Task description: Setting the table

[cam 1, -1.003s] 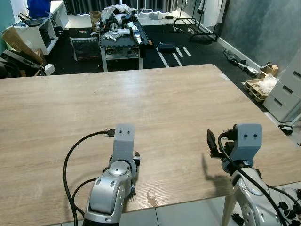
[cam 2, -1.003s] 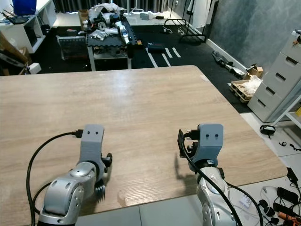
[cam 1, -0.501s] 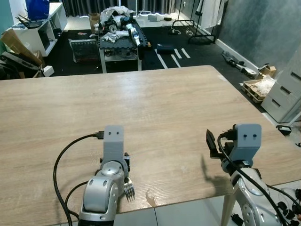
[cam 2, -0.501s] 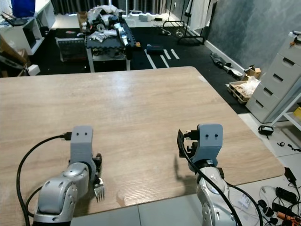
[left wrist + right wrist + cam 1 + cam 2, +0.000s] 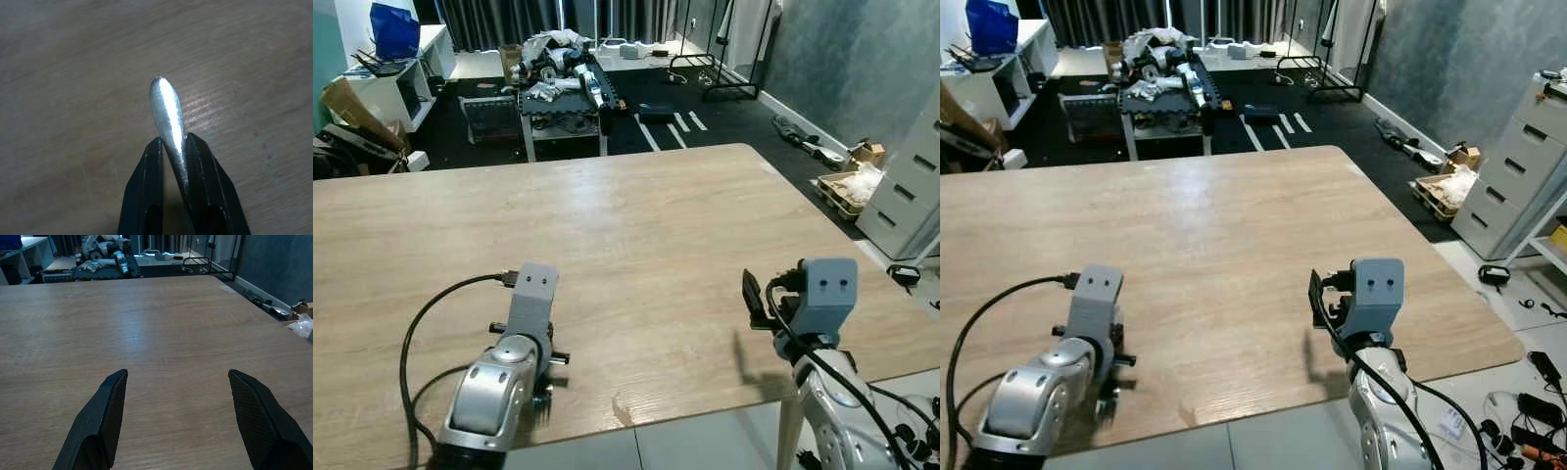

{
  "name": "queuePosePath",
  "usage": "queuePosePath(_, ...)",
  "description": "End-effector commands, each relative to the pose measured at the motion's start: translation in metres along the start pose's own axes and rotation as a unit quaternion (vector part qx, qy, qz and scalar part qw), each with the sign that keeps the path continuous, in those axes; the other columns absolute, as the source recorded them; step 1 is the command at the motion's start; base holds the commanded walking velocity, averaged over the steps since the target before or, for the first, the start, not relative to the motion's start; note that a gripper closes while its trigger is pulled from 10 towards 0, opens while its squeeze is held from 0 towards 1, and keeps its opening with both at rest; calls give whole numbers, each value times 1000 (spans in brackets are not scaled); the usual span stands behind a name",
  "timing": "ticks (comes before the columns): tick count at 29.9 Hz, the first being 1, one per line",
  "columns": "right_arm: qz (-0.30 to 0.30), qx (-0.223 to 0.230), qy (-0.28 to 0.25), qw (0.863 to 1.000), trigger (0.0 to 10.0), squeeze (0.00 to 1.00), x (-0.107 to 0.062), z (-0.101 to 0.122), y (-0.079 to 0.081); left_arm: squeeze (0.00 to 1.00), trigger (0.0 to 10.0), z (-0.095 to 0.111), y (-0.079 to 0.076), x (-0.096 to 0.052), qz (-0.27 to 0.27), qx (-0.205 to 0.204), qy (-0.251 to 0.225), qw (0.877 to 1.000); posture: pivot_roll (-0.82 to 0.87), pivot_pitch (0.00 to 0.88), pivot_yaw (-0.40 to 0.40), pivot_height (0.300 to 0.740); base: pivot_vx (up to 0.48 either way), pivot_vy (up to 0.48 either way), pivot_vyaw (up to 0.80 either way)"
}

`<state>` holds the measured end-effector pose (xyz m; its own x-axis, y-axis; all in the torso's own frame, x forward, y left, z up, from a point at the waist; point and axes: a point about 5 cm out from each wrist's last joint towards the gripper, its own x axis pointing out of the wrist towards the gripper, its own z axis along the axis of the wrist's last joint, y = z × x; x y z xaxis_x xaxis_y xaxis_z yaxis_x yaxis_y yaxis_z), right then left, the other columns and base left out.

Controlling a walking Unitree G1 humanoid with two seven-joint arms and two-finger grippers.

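Left gripper (image 5: pixel 172 147) clamped on a silver utensil handle (image 5: pixel 168 115); right gripper (image 5: pixel 178 418) spread wide, holding nothing.

Left arm (image 5: pixel 494 392) is bent low over the near edge of the wooden table (image 5: pixel 636 225), wrist turned downward, black cable looping off its left side. In the left wrist view the two black fingers (image 5: pixel 146 191) pinch the handle near their tips; its rounded shiny end sticks out beyond them, just above the tabletop. The utensil is a fork. Right arm (image 5: pixel 822 333) is raised near the table's right corner, fingers (image 5: pixel 105 418) well apart and level over bare wood. No readable writing or labels. Beyond the table: a cluttered cart (image 5: pixel 563 83) on dark floor, grey drawers (image 5: pixel 1518 162) at right.
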<state>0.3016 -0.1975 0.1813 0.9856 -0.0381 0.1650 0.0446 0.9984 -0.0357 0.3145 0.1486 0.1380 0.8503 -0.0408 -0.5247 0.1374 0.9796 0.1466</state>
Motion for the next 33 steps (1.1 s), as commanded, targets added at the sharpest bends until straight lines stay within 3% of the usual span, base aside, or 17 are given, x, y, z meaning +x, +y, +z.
queuePosePath(1, -2, -1, 9, 1000, 10000, 0, -2, -6, 0, 0, 10000, -54, 1, 14, -33, 14, 120, 992, -2, 113, 72, 740, 0, 0, 0)
queuePosePath(3, -2, -1, 9, 1000, 10000, 0, -2, -6, 0, 0, 10000, -55, 6, 16, -44, 34, 116, 992, 3, 121, 76, 740, 0, 0, 0)
queuePosePath(4, -1, -1, 9, 1000, 10000, 0, -2, -5, 0, 0, 10000, -54, 12, 19, -66, 80, 102, 989, 1, 122, 76, 740, 0, 0, 0)
queuePosePath(9, -2, -1, 9, 1000, 10000, 0, -3, -5, 0, 0, 10000, -55, 15, 20, -92, 119, 89, 985, -3, 123, 76, 740, 0, 0, 0)
queuePosePath(11, -2, -2, 9, 1000, 10000, 0, -3, -5, 0, 0, 10000, -54, 15, 18, -142, 165, 59, 974, -3, 123, 76, 740, 0, 0, 0)
queuePosePath(13, -1, -2, 9, 1000, 10000, 0, -3, -5, 0, 0, 10000, -50, 12, 15, -196, 218, 10, 956, -5, 125, 70, 740, 0, 0, 0)
queuePosePath(14, -1, -2, 9, 1000, 10000, 0, -3, -5, 0, 0, 10000, -50, 12, 15, -196, 218, 10, 956, -5, 125, 70, 740, 0, 0, 0)
queuePosePath(15, -1, -2, 9, 1000, 10000, 0, -3, -5, 0, 0, 10000, -47, 10, 14, -216, 244, -14, 945, -5, 126, 67, 740, 0, 0, 0)
queuePosePath(16, 0, -2, 9, 1000, 10000, 0, -2, -4, 0, 0, 10000, -44, 10, 13, -240, 284, -48, 927, -5, 126, 65, 740, 0, 0, 0)
queuePosePath(22, 1, -2, 8, 1000, 10000, 0, -1, -4, 0, 0, 10000, -31, 7, 13, -263, 305, -109, 909, -7, 128, 60, 740, 0, 0, 0)
queuePosePath(26, 2, -2, 7, 1000, 10000, 0, -1, -3, 0, 0, 10000, -9, 9, 13, -235, 335, -173, 896, -8, 129, 58, 740, 0, 0, 0)
queuePosePath(33, 2, -2, 7, 1000, 10000, 0, -1, -3, 0, 0, 10000, -9, 9, 13, -235, 335, -173, 896, -8, 129, 58, 740, 0, 0, 0)
